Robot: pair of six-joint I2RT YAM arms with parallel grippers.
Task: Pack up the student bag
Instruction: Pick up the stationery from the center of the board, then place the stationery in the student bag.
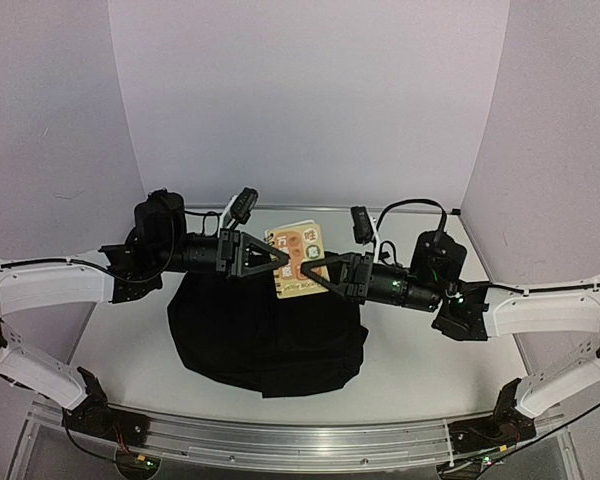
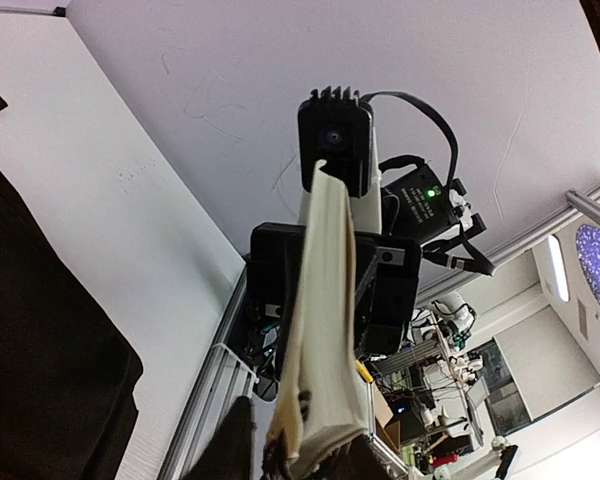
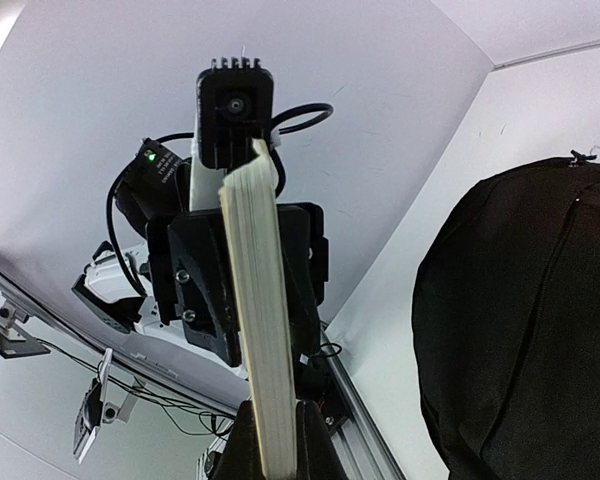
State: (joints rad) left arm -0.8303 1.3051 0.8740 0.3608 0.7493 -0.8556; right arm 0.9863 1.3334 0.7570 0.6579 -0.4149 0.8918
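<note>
R gripper (image 1: 312,272) clamped on book (image 1: 298,250), held aloft over far edge of student bag (image 1: 265,340). L gripper (image 1: 279,258) straddles same book from opp. side; can't tell if pinching or slack. Bag lies just below and nearward of both tools, mouth not visible, so book likely goes down and toward bases.

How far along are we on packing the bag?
Done: the book is held off the table, above the student bag. In hand: the right tool is shut on it; the left tool is at its other edge, grip unclear. Left: get the book into the bag. I cannot tell if the bag is open, and nothing shows packed yet.
</note>
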